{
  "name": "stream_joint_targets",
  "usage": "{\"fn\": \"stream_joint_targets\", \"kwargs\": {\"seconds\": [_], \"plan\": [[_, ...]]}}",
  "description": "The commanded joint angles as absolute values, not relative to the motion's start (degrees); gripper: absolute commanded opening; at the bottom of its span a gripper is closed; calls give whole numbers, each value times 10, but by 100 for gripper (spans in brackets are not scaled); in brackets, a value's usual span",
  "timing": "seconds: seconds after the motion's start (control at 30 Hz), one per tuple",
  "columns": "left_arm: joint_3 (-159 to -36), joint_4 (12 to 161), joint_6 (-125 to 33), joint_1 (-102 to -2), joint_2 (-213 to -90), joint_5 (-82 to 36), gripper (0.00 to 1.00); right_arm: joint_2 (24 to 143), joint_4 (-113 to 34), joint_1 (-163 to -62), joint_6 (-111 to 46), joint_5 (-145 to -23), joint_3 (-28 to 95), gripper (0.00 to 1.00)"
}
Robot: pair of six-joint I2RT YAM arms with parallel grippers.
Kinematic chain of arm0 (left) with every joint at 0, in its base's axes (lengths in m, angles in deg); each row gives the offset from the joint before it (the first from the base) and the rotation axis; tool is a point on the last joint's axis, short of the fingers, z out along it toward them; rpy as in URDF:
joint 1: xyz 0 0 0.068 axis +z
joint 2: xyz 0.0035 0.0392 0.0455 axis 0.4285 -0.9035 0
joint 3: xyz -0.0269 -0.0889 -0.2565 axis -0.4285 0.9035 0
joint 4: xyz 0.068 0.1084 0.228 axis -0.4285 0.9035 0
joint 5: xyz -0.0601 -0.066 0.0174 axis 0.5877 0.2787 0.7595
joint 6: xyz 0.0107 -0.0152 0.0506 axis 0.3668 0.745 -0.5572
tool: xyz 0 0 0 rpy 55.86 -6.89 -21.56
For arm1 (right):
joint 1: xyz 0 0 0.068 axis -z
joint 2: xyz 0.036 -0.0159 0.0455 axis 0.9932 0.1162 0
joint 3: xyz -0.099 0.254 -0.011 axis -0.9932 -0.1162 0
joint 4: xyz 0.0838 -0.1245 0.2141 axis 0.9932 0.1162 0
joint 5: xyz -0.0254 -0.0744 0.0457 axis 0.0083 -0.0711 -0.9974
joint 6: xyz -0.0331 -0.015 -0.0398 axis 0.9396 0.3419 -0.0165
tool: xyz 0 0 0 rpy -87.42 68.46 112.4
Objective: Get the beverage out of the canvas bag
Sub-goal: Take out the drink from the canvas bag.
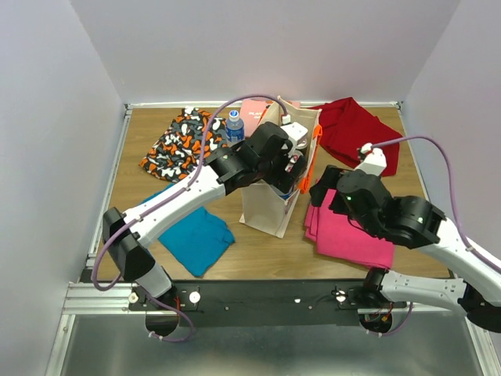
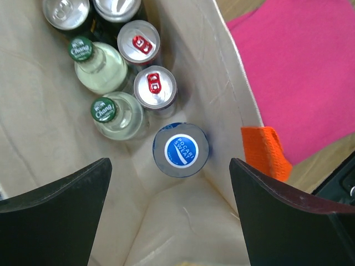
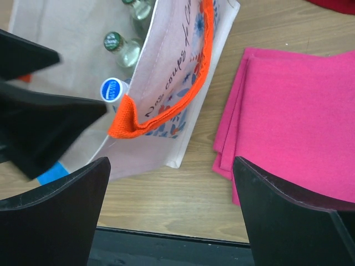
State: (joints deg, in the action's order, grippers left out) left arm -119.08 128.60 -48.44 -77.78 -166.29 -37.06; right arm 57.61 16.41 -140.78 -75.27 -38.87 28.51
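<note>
Left gripper (image 2: 171,163) spread wide, nothing held, hovering over the open mouth of the canvas bag (image 2: 33,111), which stands upright on the table (image 1: 258,251). Blue-capped bottle (image 2: 181,149) sits straight below the gap between its fingers, inside the bag near a corner, cap up, not touched. Just beyond it, further from the gripper, two cans with red tabs (image 2: 155,86) in a row, and beside those, toward the left finger, two green-capped glass bottles (image 2: 102,109). More can tops (image 2: 66,11) at the far end of the bag. Orange handle (image 2: 266,149) hangs over the bag rim close to the right finger, pink cloth (image 2: 299,72) outside past it. Right gripper (image 3: 171,163) also wide open and empty, outside the bag, above its printed side wall and lower corner. From there the bag is ahead and toward the left finger, and the pink cloth lies flat on the table toward the right finger, apart from the bag. Top view shows a second blue-capped bottle (image 1: 235,125) on the table to the left of the bag.
</note>
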Motion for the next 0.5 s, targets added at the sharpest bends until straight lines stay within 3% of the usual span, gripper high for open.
{"fn": "stream_joint_targets", "kwargs": {"seconds": [0.0,0.47], "plan": [[-1184,1289,-470,-782,-1679,-369,96,535,209,-1412,-778,-365,313,100],[-1168,1283,-450,-791,-1691,-322,96,522,252,-1412,-780,-330,338,100]]}}
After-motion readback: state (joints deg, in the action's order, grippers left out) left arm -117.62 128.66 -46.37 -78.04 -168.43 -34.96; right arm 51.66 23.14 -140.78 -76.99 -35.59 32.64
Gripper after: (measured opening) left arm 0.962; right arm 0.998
